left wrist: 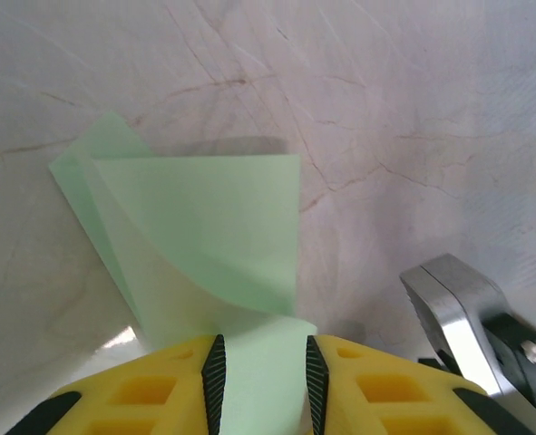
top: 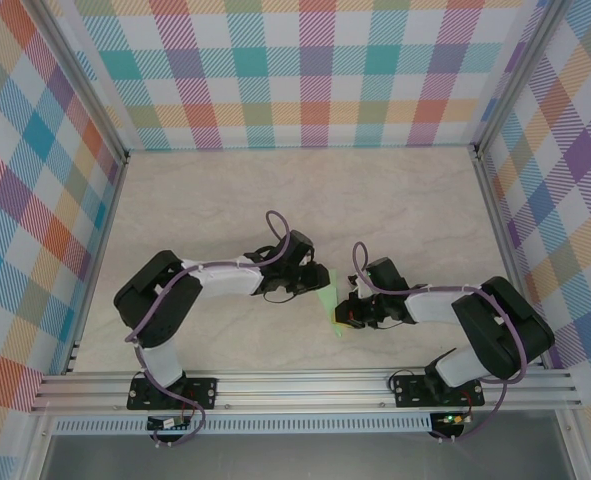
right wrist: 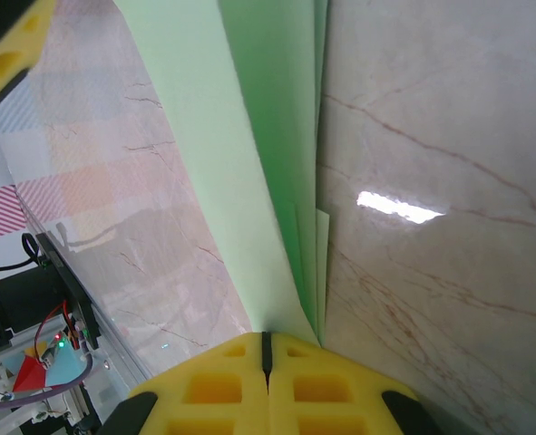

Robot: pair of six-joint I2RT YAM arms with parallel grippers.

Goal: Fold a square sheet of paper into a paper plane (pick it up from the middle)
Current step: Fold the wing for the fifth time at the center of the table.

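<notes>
Currently the square sheet of paper (top: pixel 327 298), partly folded, is found at lower centre of the top view, between both arms. Its layered edge is pinched by the right gripper (right wrist: pixel 268 346), fingers pressed together, probably so the crease is kept. The left gripper (left wrist: pixel 260 353) stands apart around a paper strip; contact with it cannot be judged.

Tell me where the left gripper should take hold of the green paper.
Probably the paper flap lying between the left gripper's open fingers, coming straight on from that edge: it is thin and curls up there, while the right gripper pinches another edge.
</notes>
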